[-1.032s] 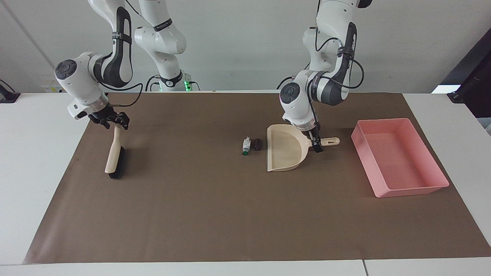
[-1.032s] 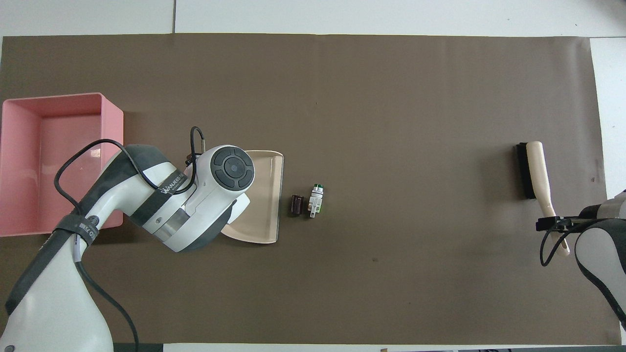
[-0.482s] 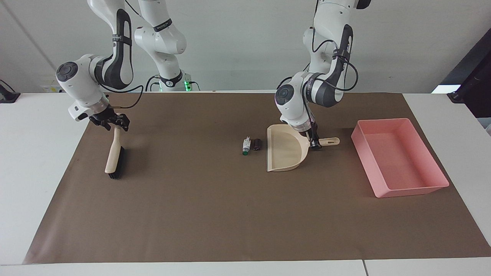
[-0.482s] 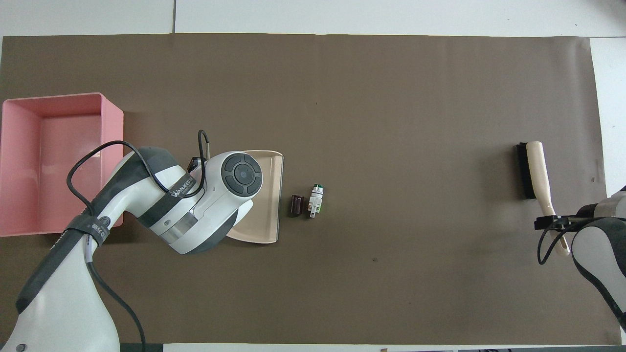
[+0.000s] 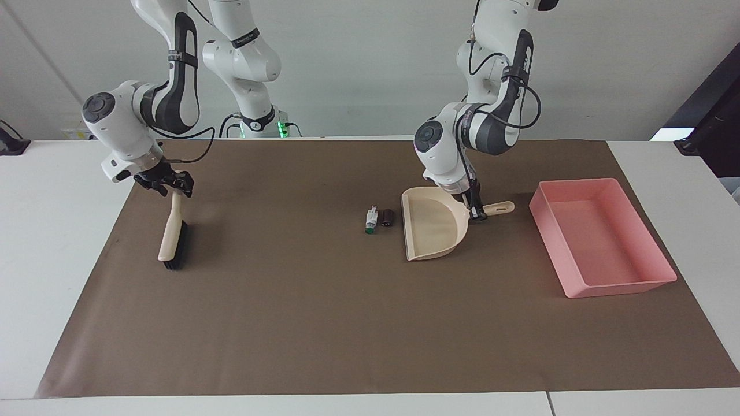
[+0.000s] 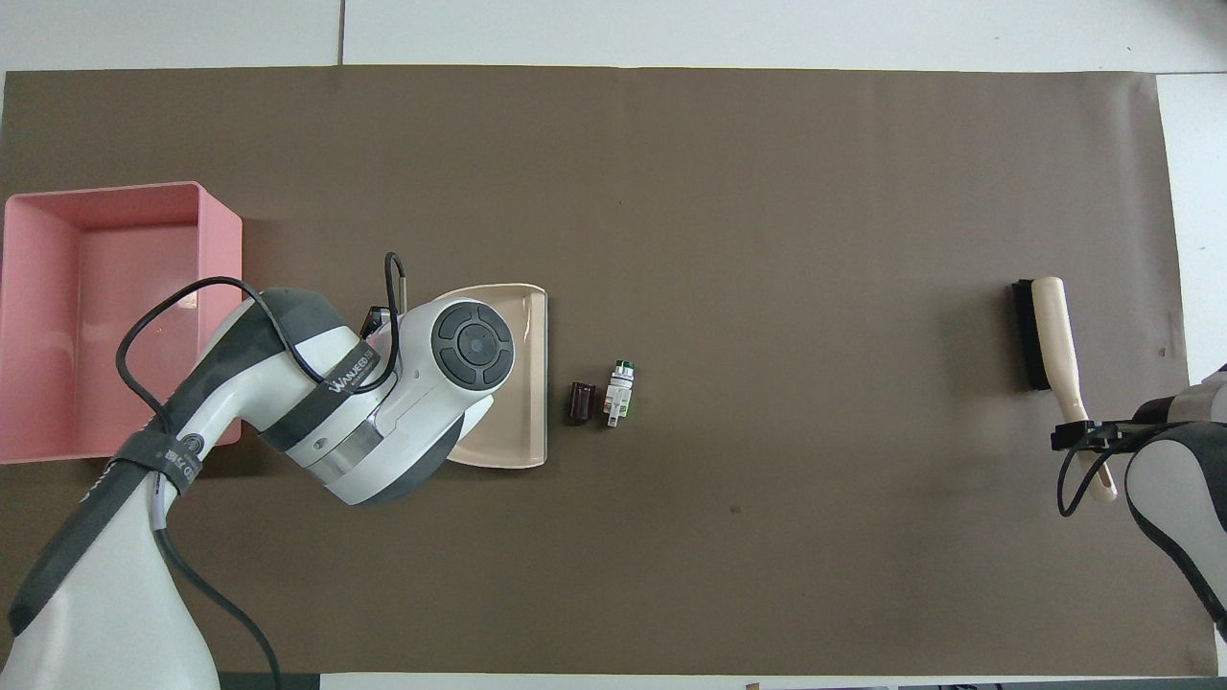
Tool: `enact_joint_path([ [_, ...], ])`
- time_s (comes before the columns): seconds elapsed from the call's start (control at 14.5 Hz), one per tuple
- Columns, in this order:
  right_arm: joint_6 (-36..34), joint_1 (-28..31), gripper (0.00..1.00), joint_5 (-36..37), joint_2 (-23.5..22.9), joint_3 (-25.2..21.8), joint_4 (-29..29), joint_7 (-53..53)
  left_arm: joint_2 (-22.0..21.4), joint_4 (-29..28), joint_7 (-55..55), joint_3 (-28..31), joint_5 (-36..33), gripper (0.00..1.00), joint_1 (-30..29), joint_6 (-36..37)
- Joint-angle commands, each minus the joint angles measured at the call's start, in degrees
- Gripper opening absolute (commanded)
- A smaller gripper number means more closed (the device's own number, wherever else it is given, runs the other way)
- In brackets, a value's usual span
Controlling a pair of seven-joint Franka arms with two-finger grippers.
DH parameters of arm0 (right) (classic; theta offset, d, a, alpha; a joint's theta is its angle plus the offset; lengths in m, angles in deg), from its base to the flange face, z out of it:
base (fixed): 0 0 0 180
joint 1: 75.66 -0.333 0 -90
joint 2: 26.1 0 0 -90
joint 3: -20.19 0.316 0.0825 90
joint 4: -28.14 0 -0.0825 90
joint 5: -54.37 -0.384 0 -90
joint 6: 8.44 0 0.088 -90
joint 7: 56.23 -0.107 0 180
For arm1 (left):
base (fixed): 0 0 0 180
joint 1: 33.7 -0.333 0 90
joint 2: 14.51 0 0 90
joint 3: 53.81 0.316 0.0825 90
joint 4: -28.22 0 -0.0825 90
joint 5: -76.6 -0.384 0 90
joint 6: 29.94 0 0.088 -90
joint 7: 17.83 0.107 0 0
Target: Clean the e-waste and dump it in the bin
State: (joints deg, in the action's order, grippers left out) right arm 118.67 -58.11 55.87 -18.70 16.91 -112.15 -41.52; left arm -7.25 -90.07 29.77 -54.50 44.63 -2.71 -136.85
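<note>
Setup step, tools being gripped: the left hand is clamped on the dustpan handle, its open lip facing the e-waste, two small parts lying on the table just beside it. The right hand is at the brush handle's tip, not yet gripping. Next, I reckon: brush carried across, sweeping both parts in. The pink bin waits toward the left arm's end. From overhead, the left arm hides the dustpan handle.

Beige dustpan mid-mat, beige black-bristled brush toward the right arm's end, brown mat on white table
</note>
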Motion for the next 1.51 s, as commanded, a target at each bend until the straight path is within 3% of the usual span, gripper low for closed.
enact_joint_path([
  [0.0,-1.0,0.1,0.68,-0.6,-0.2,0.4,0.5,-0.7,-2.9,0.3,2.5,0.2,-0.7,0.00,0.5,3.8],
  [0.21,-1.0,0.0,0.68,-0.6,-0.2,0.4,0.4,-0.7,-2.8,-0.2,3.6,0.1,-0.8,0.00,0.7,3.3],
  [0.28,-1.1,0.1,0.62,-0.6,-0.2,0.4,0.4,-0.6,-2.3,-0.2,3.9,0.1,-0.7,0.00,0.7,3.2],
  [0.34,-1.2,0.1,0.52,-0.6,-0.2,0.4,0.4,-0.6,-1.3,0.0,3.7,0.1,-0.7,0.00,0.7,3.4],
  [0.41,-1.2,0.0,0.34,-0.7,-0.2,0.4,0.4,-0.6,0.2,0.4,3.5,0.2,-0.7,0.00,0.9,3.2],
  [0.48,-1.6,0.0,0.08,-0.6,-0.2,0.4,0.4,-0.9,1.8,1.1,3.2,0.3,-0.8,0.00,1.6,3.3],
  [0.55,-1.9,-0.1,0.00,-0.6,-0.2,0.5,0.6,-0.8,2.6,1.5,2.6,0.3,-0.8,0.00,2.4,3.7],
  [0.83,-5.6,-1.6,0.00,-0.6,-0.2,0.6,2.8,-1.9,4.6,2.7,0.8,0.3,-1.1,0.00,4.9,5.6],
  [1.03,-11.3,-5.9,0.00,-0.6,0.9,0.7,6.7,-4.8,5.1,3.5,-0.2,0.3,-1.2,0.00,5.4,6.7],
  [1.24,-19.0,-13.7,0.00,-0.6,1.8,0.7,11.5,-9.8,5.1,3.0,-1.4,0.2,-1.3,0.00,5.7,6.7],
  [1.45,-23.1,-24.1,0.00,-0.6,4.5,0.7,11.6,-21.7,4.9,2.1,-1.4,0.1,-1.2,0.00,5.7,6.6],
])
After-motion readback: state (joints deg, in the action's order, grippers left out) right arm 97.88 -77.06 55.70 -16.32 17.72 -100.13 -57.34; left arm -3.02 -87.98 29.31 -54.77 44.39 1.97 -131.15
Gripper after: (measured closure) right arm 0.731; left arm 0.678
